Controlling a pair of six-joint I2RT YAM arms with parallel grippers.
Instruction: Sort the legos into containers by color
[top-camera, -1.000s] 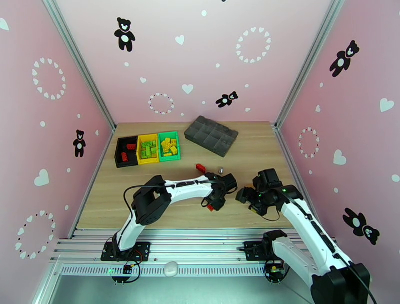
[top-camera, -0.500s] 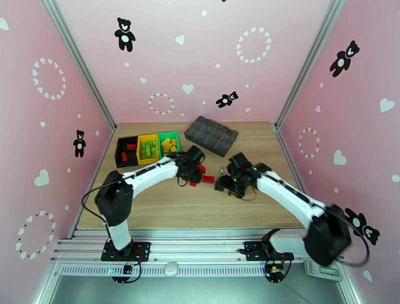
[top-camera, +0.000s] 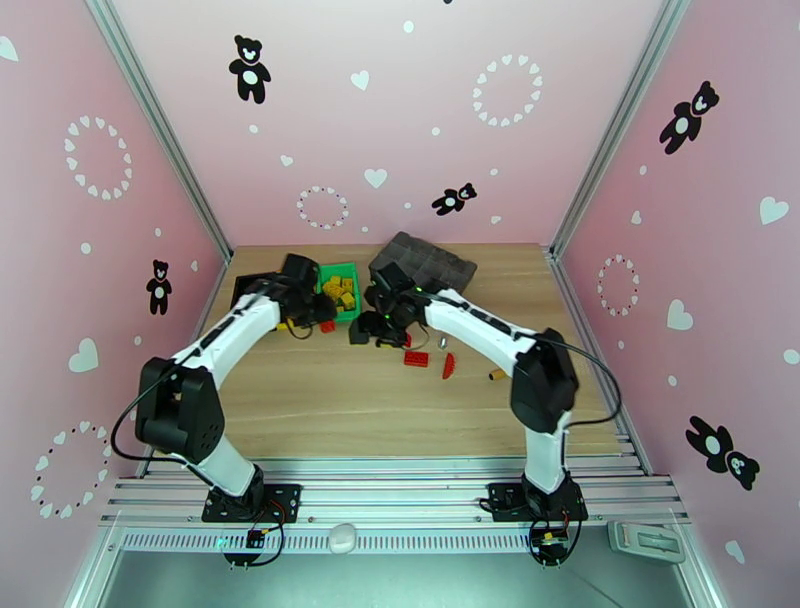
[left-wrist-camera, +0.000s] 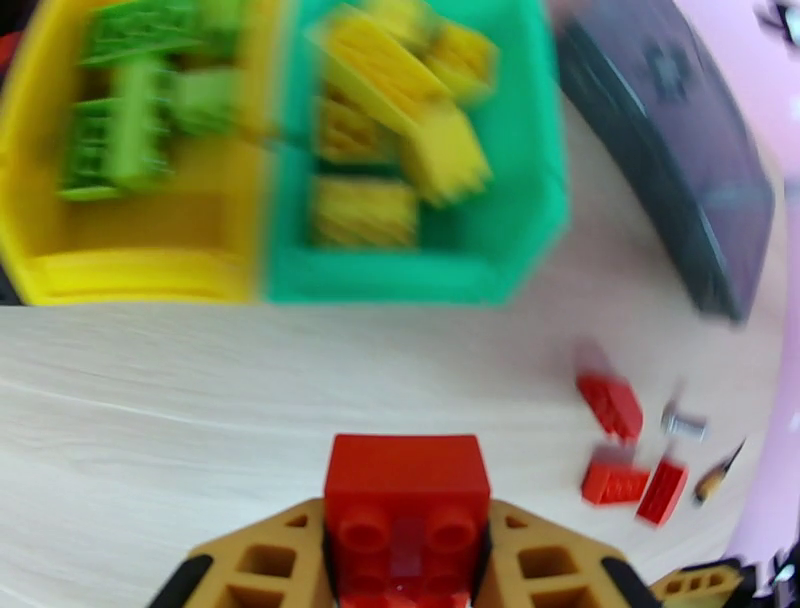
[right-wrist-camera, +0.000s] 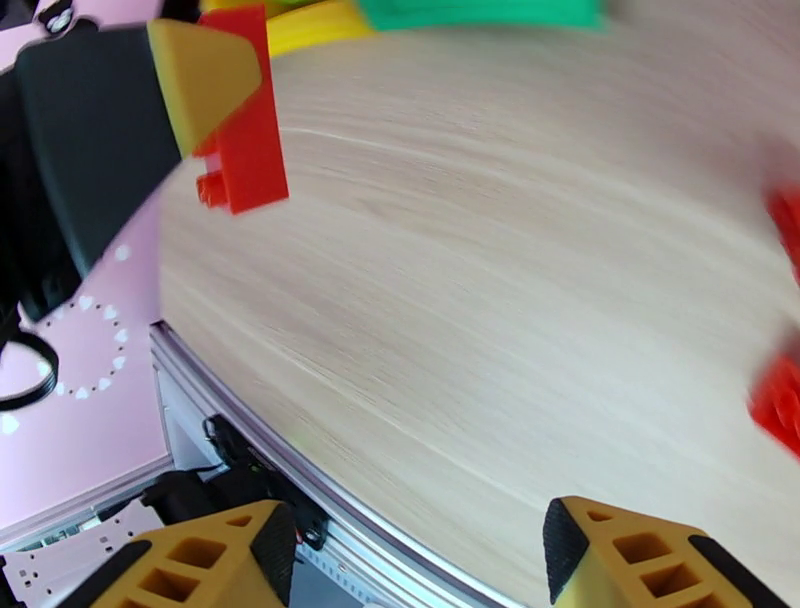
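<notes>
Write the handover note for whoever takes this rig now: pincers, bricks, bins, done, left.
Left pincer: shut on a red brick, above the table near the bins.
Right pincer: open, empty, over the table.
Done: green bricks in the yellow bin, yellow bricks in the green bin.
Left: bin the held brick, presumably in the black bin, partly hidden by the left arm; then three loose red bricks on the table.

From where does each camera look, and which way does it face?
Top external: above, behind, facing down at the table; left arm and right arm show.
Left wrist: faces the yellow container and green container; left claw grips a red lego.
Right wrist: low over the table, faces the left claw; right claw open.
Shared: both wrist views show that red lego.
</notes>
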